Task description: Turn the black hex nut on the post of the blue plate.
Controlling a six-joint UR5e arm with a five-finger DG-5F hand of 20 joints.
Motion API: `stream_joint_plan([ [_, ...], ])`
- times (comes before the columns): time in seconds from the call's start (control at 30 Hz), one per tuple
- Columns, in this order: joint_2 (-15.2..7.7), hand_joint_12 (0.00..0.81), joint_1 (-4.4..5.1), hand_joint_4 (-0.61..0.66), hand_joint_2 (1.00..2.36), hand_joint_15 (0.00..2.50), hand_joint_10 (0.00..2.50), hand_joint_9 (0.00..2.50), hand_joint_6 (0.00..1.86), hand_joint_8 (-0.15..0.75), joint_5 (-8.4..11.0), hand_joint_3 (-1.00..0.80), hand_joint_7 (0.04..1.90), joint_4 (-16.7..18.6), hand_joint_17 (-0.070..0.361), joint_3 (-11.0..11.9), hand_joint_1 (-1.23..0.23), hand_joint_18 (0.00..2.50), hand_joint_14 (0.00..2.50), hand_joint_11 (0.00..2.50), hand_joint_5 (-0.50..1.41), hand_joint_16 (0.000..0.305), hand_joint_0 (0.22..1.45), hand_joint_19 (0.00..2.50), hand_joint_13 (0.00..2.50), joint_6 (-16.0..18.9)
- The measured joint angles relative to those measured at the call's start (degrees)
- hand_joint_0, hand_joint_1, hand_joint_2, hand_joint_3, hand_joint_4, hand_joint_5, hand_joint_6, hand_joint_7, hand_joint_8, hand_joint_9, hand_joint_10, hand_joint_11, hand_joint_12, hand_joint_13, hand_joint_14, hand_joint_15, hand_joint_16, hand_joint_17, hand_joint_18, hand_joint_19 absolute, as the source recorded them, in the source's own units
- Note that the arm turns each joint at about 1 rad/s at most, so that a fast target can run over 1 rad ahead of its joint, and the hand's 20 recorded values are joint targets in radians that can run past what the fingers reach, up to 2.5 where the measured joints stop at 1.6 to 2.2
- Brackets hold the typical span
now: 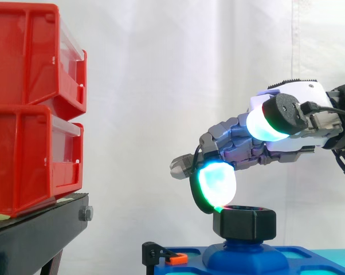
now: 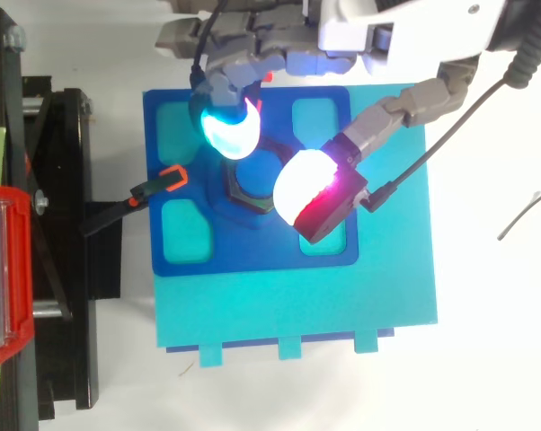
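Two pads (image 1: 216,183) are held spread apart over the nut (image 1: 245,222): one is set against its upper rim, the other is raised well above. The nut is seated on the post (image 1: 244,256) of the plate (image 2: 252,256), directly below the hand (image 1: 236,143), its axis upright.

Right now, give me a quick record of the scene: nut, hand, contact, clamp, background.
Nut: black hex nut, on the blue post of the blue plate
Hand: robot hand, over the nut, not gripping it
Contact: one cyan-glowing fingertip meets the nut's upper edge
Clamp: black-and-orange clamp at the plate's edge
Background: red plastic bins on a black stand
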Motion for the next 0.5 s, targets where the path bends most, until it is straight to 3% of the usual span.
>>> stream_joint_plan([
  [0.3, 0.0, 0.352, -0.12, 0.28, 1.00, 0.00, 0.00, 0.21, 0.50, 0.254, -0.15, -0.50, 0.94, -0.2, 0.111, 1.9, -0.26, 0.00, 0.00, 0.00, -0.20, 0.049, 0.50, 0.15, 0.00, 0.7],
  [0.5, 0.0, 0.354, 0.42, 0.25, 1.00, 0.00, 0.00, 0.20, 0.50, 0.251, 0.64, -0.50, 0.85, -0.2, 0.112, 2.5, -0.26, 0.00, 0.00, 0.00, -0.21, 0.050, 0.50, 0.15, 0.00, 0.9],
])
